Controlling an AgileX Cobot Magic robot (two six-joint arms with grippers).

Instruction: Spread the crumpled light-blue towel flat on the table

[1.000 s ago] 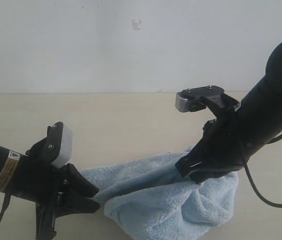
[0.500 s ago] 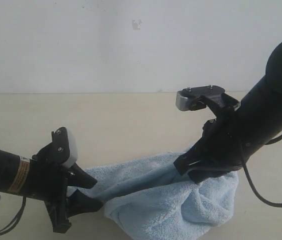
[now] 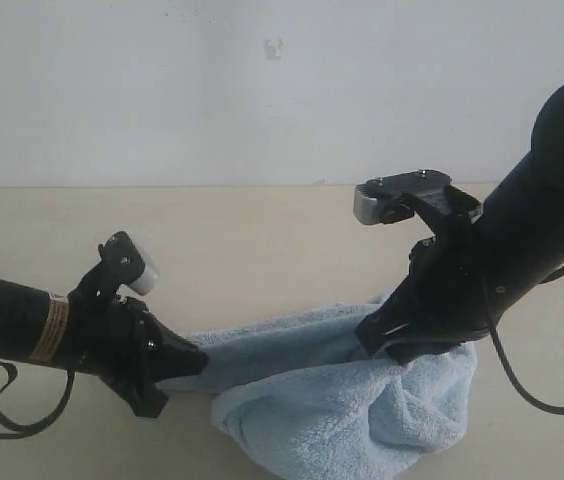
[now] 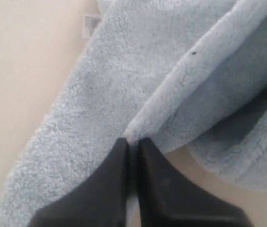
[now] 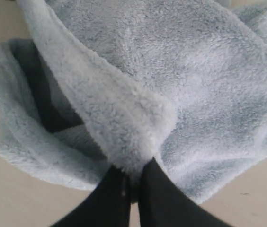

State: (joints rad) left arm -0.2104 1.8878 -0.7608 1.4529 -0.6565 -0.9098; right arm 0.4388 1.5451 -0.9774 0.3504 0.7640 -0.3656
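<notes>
The towel [image 3: 342,410] is lying crumpled on the table [image 3: 262,240], stretched between both arms. The left gripper [image 4: 131,142] is pinching one fold's edge with its jaws pressed together. The right gripper [image 5: 133,177] is clamping a raised fold the same way.

Exterior camera sits low, close to the table [image 3: 262,240], looking almost level across it to the white wall [image 3: 162,90] at 12 o'clock. It's near: the left arm enters from 9 o'clock, the right arm from 3 o'clock, both cut by the frame, and the towel [image 3: 342,400] runs off at 6 o'clock. Left wrist camera rides just behind the left gripper [image 4: 131,144], looking along the fingers and down, very tight on terry and a strip of tabletop. Right wrist camera does the same behind the right gripper [image 5: 132,182], equally close. All three views share the towel; each wrist view covers only the fold at its own fingertips, while the exterior view takes in both.
</notes>
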